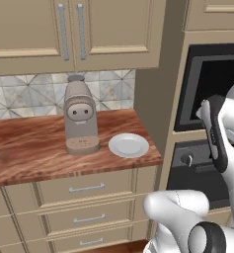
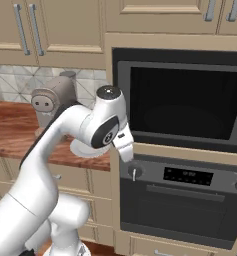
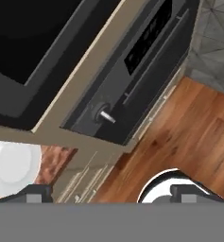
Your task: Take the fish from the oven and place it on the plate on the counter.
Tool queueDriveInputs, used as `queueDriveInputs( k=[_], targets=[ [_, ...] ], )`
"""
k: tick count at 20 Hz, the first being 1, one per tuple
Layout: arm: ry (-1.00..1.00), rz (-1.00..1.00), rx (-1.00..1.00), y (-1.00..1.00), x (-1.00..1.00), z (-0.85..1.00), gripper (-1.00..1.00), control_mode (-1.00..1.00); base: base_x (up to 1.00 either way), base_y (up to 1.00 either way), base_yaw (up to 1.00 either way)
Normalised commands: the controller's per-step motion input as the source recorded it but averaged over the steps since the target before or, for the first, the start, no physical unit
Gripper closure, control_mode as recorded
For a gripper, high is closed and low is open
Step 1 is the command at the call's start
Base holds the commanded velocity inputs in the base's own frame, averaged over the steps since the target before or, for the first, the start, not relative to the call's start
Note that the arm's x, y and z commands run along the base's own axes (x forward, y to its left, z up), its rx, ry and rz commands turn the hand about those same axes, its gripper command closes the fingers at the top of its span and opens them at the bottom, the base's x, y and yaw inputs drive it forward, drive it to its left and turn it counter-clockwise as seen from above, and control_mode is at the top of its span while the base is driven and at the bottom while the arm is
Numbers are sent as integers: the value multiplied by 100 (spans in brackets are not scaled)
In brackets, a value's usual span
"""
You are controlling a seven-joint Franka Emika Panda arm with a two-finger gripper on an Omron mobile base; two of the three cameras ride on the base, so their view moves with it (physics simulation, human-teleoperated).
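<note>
The gripper (image 3: pixel 112 193) is spread wide with nothing between its two tips. In the right base view it (image 2: pixel 126 151) hangs in front of the oven (image 2: pixel 175 210), just above the round knob (image 2: pixel 134 172) at the left end of the silver panel, pointing down and a little toward the door. Seen from the hand, the knob (image 3: pixel 103 114) sits ahead of the tips, with the long door handle (image 3: pixel 153 59) running away just beyond it.

The oven door looks shut, with the handle (image 2: pixel 185 192) lying flat across its top. I cannot make out the fish anywhere; my guess is that it lies behind that door, below and beyond the gripper. The plate (image 1: pixel 129 145) sits bare on the counter (image 1: pixel 29 148), just beside the coffee machine (image 1: pixel 80 118) and near the edge closest to the oven. It lies off to the gripper's left, and its white rim (image 3: pixel 12 168) peeks in at the side of the hand view.

So I take this as the very first step: getting the oven open. The next move calls for lowering the gripper onto the handle, keeping clear of the knob, pinching the bar squarely and swinging the door down. Only then can the fish be reached.
</note>
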Motion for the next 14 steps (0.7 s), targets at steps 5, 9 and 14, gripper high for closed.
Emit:
queueDriveInputs(
  k=[5,9,14],
  targets=[
    [0,-59,12,-77,-1,-29,-100,-100,0,0,0],
    [-3,-45,18,-91,-12,-47,-100,-100,0,0,0],
    [-12,-29,18,-97,-38,-65,-100,-100,0,0,0]
  ],
)
